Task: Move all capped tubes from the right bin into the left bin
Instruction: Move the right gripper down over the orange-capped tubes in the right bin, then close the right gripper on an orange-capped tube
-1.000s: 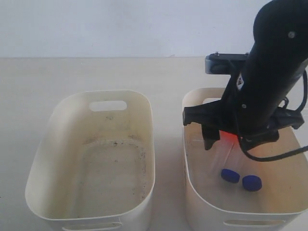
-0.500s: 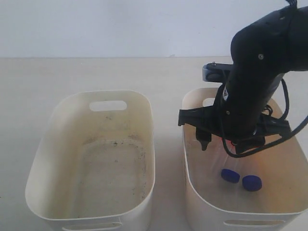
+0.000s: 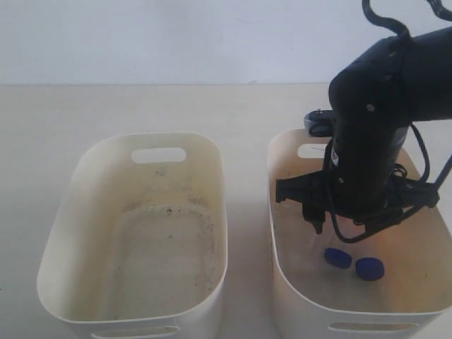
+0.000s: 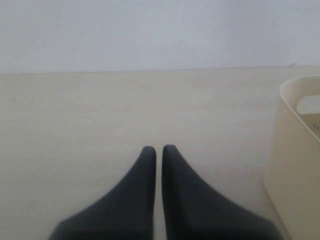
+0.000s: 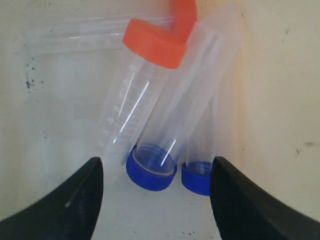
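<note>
My right gripper (image 5: 157, 172) is open, low inside the right bin (image 3: 282, 282). Its fingers (image 5: 75, 200) stand on either side of a heap of capped tubes. A blue-capped tube (image 5: 151, 169) lies between them and a second blue cap (image 5: 197, 177) sits beside it. An orange-capped tube (image 5: 152, 42) leans across, and another orange cap (image 5: 182, 15) shows behind. In the exterior view the right arm (image 3: 367, 141) hides most tubes; two blue caps (image 3: 338, 258) (image 3: 370, 268) show. The left bin (image 3: 70, 212) holds no tubes. My left gripper (image 4: 158, 150) is shut and holds nothing, over the table.
The two bins stand side by side on a pale table (image 3: 106, 113) with a narrow gap between them. A white wall runs behind. The left wrist view shows a bin wall (image 4: 295, 160) with a handle slot close beside the left gripper.
The right arm has swung in and sunk deeper into the right bin. The orange glimpse under it in the exterior view is now hidden. The blue caps have not moved.
</note>
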`<action>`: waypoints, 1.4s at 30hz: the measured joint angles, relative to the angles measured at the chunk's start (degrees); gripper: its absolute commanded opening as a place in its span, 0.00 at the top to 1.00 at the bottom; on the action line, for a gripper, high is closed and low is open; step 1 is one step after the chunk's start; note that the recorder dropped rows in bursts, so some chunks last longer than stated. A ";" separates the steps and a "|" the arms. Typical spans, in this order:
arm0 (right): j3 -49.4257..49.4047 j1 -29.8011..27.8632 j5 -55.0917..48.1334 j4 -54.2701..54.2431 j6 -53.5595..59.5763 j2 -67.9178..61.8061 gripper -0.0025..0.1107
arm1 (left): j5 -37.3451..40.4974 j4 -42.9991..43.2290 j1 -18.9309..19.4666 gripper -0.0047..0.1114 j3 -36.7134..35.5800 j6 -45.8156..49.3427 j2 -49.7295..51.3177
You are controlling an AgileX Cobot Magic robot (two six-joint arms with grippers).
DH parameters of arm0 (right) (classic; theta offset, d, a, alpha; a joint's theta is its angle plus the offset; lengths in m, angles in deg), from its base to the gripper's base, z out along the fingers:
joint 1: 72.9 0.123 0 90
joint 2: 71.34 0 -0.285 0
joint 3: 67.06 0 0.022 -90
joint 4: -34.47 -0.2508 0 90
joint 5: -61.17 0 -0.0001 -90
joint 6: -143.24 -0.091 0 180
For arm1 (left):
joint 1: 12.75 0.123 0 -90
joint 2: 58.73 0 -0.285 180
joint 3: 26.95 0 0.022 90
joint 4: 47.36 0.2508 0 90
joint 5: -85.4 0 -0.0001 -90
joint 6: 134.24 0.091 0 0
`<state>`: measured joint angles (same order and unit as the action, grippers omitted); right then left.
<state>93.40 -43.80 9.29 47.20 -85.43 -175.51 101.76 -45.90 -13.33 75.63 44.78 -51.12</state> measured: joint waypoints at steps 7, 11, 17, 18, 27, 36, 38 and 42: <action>0.00 0.00 5.01 1.36 -3.15 -0.44 0.46 | 0.00 0.00 0.00 0.92 0.00 0.00 0.00; 0.00 0.00 5.20 2.45 -4.57 -1.15 0.46 | 0.00 0.00 0.00 0.92 0.00 0.00 0.00; 0.00 0.00 6.02 2.81 -5.57 -4.79 0.46 | 0.00 0.00 0.00 0.92 0.00 0.00 0.00; 0.00 0.00 6.05 2.92 -5.57 -5.39 0.46 | 0.00 0.00 0.00 0.92 0.00 0.00 0.00; 0.34 0.00 6.50 3.70 -6.41 -7.52 0.46 | 0.00 0.00 0.00 0.92 0.00 0.00 0.00; -0.01 0.00 6.94 4.25 -5.86 -11.00 0.58 | 0.00 0.00 0.00 0.92 0.00 0.00 0.00; -0.01 0.00 6.94 4.25 -5.74 -11.00 0.71 | 0.00 0.00 0.00 0.92 0.00 0.00 0.00; -0.01 0.00 5.85 4.38 -5.89 -11.00 0.87 | 0.00 0.00 0.00 0.92 0.00 0.00 0.00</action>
<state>93.39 -43.80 15.14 51.58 -91.31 -186.50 101.76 -45.90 -13.33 75.63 44.78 -51.12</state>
